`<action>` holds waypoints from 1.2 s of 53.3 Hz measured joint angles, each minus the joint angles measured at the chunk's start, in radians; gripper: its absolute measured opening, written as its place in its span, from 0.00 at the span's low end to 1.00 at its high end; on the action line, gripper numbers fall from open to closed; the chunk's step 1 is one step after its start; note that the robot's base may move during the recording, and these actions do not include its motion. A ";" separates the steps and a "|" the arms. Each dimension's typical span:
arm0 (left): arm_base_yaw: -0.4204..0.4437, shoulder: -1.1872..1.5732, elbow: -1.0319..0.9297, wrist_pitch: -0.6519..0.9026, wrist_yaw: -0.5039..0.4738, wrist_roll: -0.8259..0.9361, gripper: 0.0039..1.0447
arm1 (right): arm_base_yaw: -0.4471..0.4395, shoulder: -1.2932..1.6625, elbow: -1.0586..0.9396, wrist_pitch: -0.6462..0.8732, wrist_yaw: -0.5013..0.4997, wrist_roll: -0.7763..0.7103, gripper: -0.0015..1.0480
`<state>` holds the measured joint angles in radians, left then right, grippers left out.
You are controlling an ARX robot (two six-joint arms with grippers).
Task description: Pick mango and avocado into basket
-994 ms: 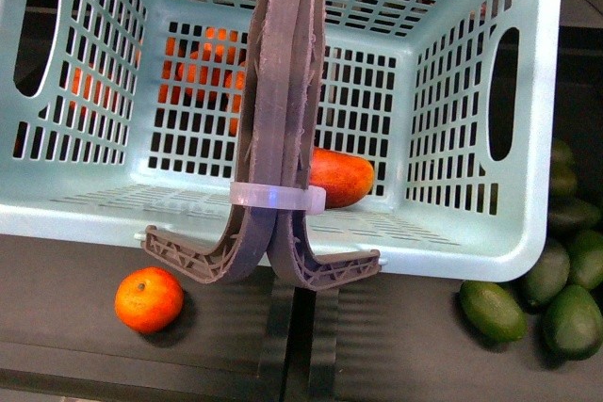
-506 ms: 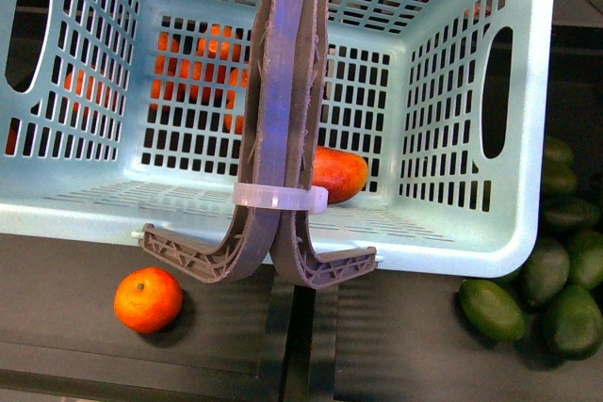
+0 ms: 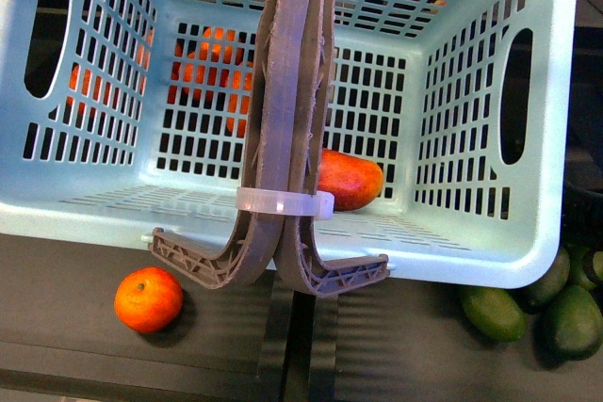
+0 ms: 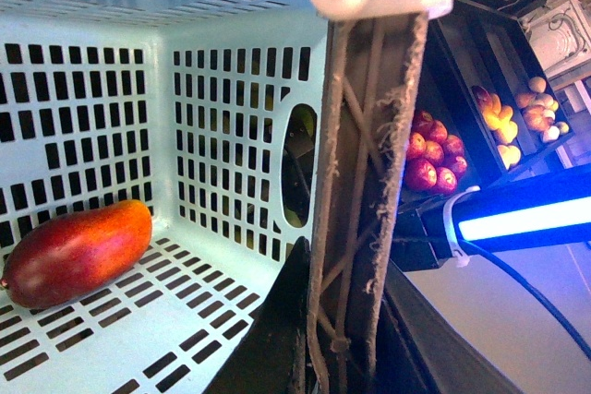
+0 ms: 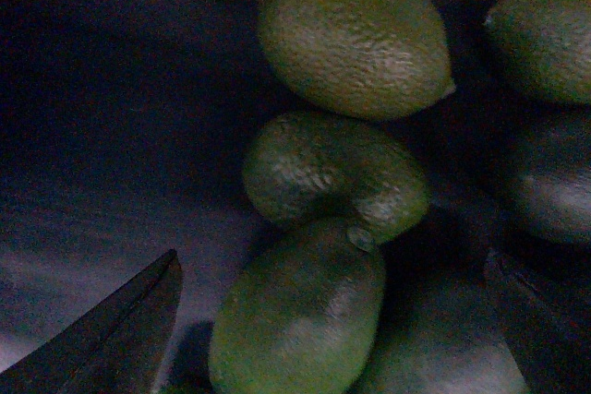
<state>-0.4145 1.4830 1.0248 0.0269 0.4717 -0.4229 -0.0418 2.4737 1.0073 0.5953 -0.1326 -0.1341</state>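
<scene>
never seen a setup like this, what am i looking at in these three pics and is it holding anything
It is a robot with two arms, each ending in a gripper. The front picture comes from a camera on its body: a teal basket with the mango inside, a small orange and avocados on the dark shelf. The other two come from wrist cameras. The left gripper seems clamped on the basket's handles. The right gripper, open and empty, hovers over avocados.

The handles hide one end of the mango.
</scene>
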 joint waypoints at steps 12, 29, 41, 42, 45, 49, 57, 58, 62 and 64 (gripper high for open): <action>0.000 0.000 0.000 0.000 -0.006 0.000 0.12 | 0.027 0.075 0.071 -0.008 0.014 0.015 0.93; 0.000 0.000 0.000 0.000 -0.001 0.000 0.12 | 0.043 0.151 0.137 -0.012 0.036 0.035 0.93; 0.000 0.000 0.000 0.000 -0.001 0.000 0.12 | 0.048 0.181 0.201 -0.038 0.045 0.069 0.93; 0.000 0.000 0.000 0.000 -0.001 0.000 0.12 | 0.050 0.183 0.203 -0.039 0.045 0.071 0.93; 0.000 0.000 0.000 0.000 -0.002 0.000 0.12 | 0.056 0.191 0.203 -0.040 0.037 0.079 0.93; 0.000 0.000 0.000 0.000 -0.003 0.000 0.12 | 0.065 0.199 0.201 -0.040 0.032 0.086 0.93; 0.000 0.000 0.000 0.000 -0.002 0.000 0.12 | 0.077 0.206 0.196 -0.041 0.027 0.091 0.93; 0.000 0.000 0.000 0.000 -0.002 0.000 0.12 | 0.077 0.206 0.195 -0.041 0.027 0.092 0.93; 0.000 0.000 0.000 0.000 -0.001 0.000 0.12 | 0.077 0.206 0.190 -0.035 0.026 0.095 0.93; 0.000 0.000 0.000 0.000 -0.001 0.000 0.12 | 0.077 0.206 0.187 -0.031 0.027 0.095 0.93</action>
<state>-0.4145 1.4830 1.0248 0.0269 0.4706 -0.4225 0.0353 2.6801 1.1946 0.5640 -0.1051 -0.0387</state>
